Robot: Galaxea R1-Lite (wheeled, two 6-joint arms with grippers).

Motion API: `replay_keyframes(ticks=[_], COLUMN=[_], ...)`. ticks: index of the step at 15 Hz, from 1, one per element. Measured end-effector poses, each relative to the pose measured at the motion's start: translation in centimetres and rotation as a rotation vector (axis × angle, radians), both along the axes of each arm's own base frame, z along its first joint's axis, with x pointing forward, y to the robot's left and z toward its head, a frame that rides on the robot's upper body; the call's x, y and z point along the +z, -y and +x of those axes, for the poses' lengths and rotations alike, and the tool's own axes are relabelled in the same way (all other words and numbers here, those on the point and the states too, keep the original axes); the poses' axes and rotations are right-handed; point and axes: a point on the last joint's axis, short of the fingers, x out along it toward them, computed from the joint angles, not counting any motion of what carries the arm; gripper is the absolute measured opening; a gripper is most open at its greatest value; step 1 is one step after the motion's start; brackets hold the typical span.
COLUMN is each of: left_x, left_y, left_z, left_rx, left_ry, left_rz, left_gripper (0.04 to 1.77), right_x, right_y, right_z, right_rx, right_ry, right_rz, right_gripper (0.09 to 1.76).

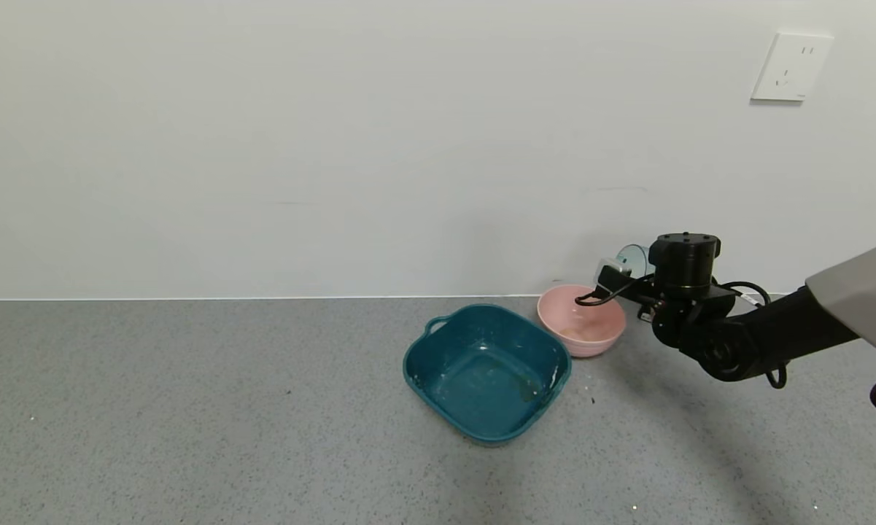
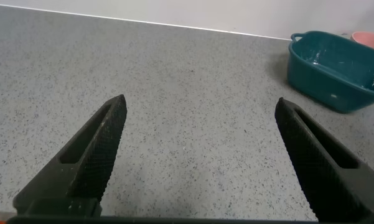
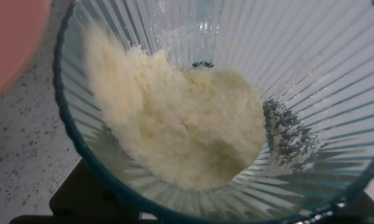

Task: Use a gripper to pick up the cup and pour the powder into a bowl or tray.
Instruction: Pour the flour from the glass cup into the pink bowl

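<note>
My right gripper [image 1: 615, 281] is shut on the blue-green ribbed cup [image 1: 633, 259] and holds it tipped on its side just right of and above the pink bowl [image 1: 554, 309]. In the right wrist view the cup [image 3: 311, 74] fills the picture, with a heap of off-white powder [image 3: 180, 124] lying against its lower wall and running toward the rim. The pink bowl's edge [image 3: 12, 37] shows beside the rim. A little powder [image 1: 580, 333] lies in the bowl. My left gripper [image 2: 200, 102] is open and empty over bare counter, out of the head view.
A dark teal tray [image 1: 485, 372] with handles stands left of and in front of the pink bowl, touching it; it also shows in the left wrist view [image 2: 336, 68]. The wall runs close behind the bowl. Grey speckled counter [image 1: 190, 408] stretches to the left.
</note>
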Motion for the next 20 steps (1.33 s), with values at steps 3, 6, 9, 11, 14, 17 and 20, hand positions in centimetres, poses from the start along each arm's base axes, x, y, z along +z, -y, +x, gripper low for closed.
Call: replay_keyframes(ticks=[3, 6, 9, 11, 14, 17, 20], left_x=[0.0, 0.0, 0.0, 0.0, 0.0, 0.0, 0.0], left_y=[0.0, 0.0, 0.0, 0.0, 0.0, 0.0, 0.0], left_z=[0.0, 0.0, 0.0, 0.0, 0.0, 0.0, 0.0], left_rx=[0.0, 0.0, 0.0, 0.0, 0.0, 0.0, 0.0], left_ry=[0.0, 0.0, 0.0, 0.0, 0.0, 0.0, 0.0], left_rz=[0.0, 0.0, 0.0, 0.0, 0.0, 0.0, 0.0], left_gripper=[1.72, 1.72, 1.72, 1.72, 1.72, 1.72, 1.72], right_x=[-0.7, -0.3, -0.5, -0.5, -0.6, -1.0, -1.5], right_y=[-0.5, -0.6, -0.7, -0.8, -1.3, -1.7, -2.4], right_z=[0.1, 0.2, 0.2, 0.0, -0.2, -0.3, -0.6], right_rx=[-0.031, -0.019, -0.009, 0.002, 0.013, 0.022, 0.007], right_ry=[-0.024, 0.005, 0.009, 0.007, 0.035, 0.042, 0.022], right_rz=[-0.064, -0.133, -0.206, -0.264, -0.331, -0.367, -0.401], right_gripper=[1.32, 1.32, 1.32, 1.32, 1.32, 1.32, 1.32])
